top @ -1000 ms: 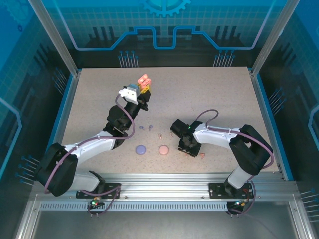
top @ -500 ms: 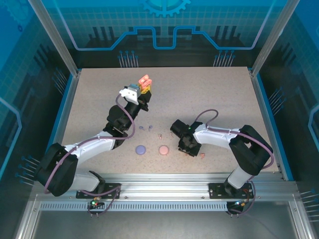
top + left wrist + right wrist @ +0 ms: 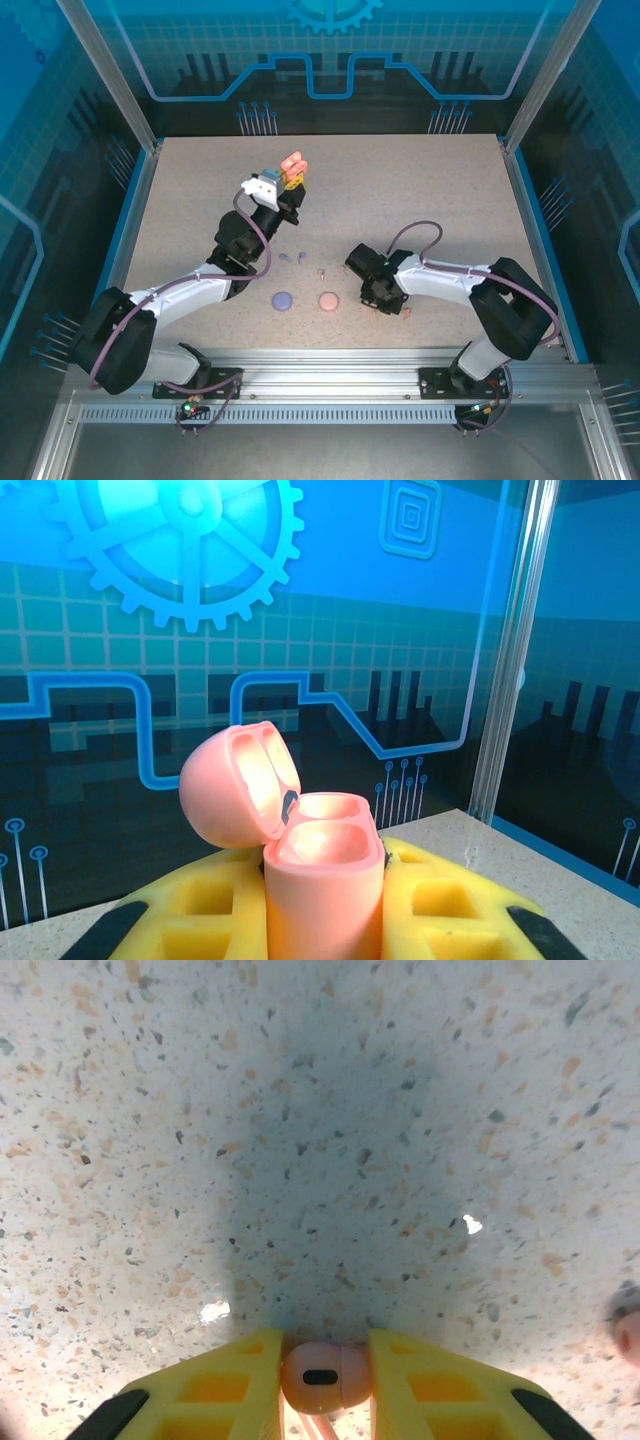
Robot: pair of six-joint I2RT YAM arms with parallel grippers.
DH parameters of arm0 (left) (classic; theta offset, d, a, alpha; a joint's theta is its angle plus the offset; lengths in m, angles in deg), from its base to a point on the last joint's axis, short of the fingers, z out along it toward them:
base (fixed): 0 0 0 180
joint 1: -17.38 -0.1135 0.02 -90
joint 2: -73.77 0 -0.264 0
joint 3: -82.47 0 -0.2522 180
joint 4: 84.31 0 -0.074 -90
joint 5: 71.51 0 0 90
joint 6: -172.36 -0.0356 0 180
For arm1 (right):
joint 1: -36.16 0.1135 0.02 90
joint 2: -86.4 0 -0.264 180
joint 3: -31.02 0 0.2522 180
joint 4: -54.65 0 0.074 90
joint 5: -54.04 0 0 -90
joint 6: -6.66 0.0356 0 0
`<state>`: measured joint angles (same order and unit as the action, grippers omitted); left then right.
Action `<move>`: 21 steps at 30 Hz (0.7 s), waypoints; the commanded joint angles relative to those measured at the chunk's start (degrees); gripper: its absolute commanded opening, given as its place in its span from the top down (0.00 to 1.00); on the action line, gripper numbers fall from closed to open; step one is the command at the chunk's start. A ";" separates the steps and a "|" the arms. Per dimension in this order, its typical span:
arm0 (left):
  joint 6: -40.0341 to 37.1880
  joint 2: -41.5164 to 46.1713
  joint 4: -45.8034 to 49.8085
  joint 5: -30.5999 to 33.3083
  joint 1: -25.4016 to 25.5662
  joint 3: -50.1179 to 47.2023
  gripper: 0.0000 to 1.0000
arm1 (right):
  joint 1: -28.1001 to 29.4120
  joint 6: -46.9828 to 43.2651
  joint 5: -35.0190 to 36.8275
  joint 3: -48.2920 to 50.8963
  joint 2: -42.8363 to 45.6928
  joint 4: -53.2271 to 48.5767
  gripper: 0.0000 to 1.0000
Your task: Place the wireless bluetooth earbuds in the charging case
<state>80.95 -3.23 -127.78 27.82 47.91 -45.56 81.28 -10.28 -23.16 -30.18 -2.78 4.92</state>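
Early on: the left tool (image 3: 284,182) grasps the open coral case (image 3: 322,865) aloft, wells empty, while the right tool (image 3: 323,1388) pinches one coral earbud (image 3: 322,1374) at the near-right desk (image 3: 450,200); purple buds (image 3: 285,258) lie loose.

Coral-orange pebble-shaped plastic charging case (image 3: 322,880): upright, lid hinged open to the left, both wells empty, clamped in the left gripper (image 3: 325,875). Coral stemmed earbud (image 3: 322,1375): pinched in the right gripper (image 3: 322,1355). Second coral earbud (image 3: 406,312): loose just beside it. Two purple earbuds (image 3: 284,258) and a pale pink earbud (image 3: 321,271): loose near the closed purple case (image 3: 282,299) and closed pink case (image 3: 328,300).
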 commanded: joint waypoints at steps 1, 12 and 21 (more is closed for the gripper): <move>1.40 1.38 -0.43 -2.10 -0.39 2.38 1.00 | 0.56 -4.40 5.81 1.06 5.23 1.18 0.76; 1.76 3.93 1.00 -6.28 -0.33 3.08 1.00 | 0.32 -28.45 13.23 -1.70 25.17 15.06 0.77; 2.29 3.54 1.32 -8.74 0.01 4.85 1.00 | -2.41 -42.33 6.83 -10.16 31.88 29.98 0.77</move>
<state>82.43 -0.69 -125.70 21.39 47.91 -43.33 79.69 -45.45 -14.09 -36.87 27.97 26.69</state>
